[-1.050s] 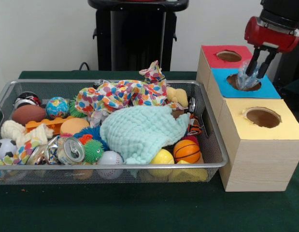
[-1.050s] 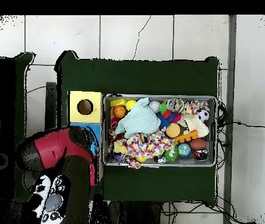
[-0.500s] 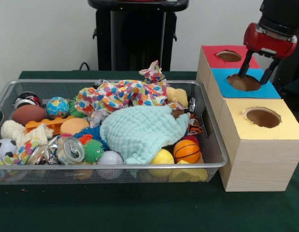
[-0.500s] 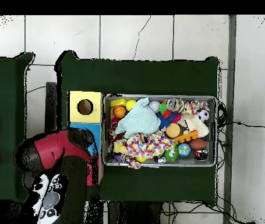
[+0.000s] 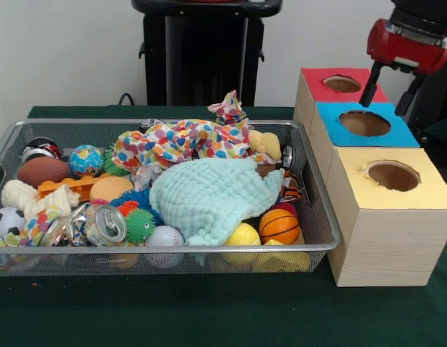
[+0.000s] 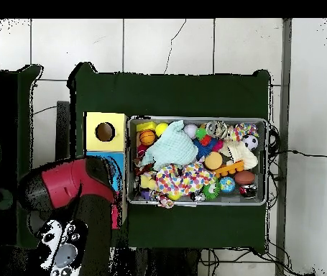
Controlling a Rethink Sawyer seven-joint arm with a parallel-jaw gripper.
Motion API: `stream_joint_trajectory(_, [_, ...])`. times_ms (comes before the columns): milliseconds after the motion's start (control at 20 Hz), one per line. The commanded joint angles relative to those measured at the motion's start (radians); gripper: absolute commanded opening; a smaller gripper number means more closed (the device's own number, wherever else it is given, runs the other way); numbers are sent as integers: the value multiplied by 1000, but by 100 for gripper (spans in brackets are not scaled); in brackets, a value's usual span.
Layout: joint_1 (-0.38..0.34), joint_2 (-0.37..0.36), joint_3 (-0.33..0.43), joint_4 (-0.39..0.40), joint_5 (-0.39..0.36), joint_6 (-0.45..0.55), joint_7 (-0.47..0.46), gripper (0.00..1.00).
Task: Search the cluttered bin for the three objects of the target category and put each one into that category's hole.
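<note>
My gripper [image 5: 388, 90] hangs spread and empty above the blue-topped wooden box [image 5: 367, 123], its round hole showing nothing inside. I judge the step in hand to be the return for another search: next I must cross left to the cluttered wire-mesh bin [image 5: 321, 217] on the green table [image 5: 209, 311].

Arm [image 5: 418, 29]: cut off by top edge.
Blue box [image 6: 114, 172]: mostly hidden under arm overhead.
Things beneath mint cloth [image 5: 209, 195]: hidden.
Holes' insides: not visible.
</note>
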Motion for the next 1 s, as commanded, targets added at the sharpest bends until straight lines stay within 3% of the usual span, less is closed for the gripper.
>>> stream_joint_trajectory(50, [-89, -87, 23, 64, 0, 109, -2, 100])
stream_joint_trajectory(550, [-243, -135, 104, 169, -57, -22, -122, 100])
stream_joint_trajectory(1000, [-400, -146, 192, 196, -157, -120, -229, 100])
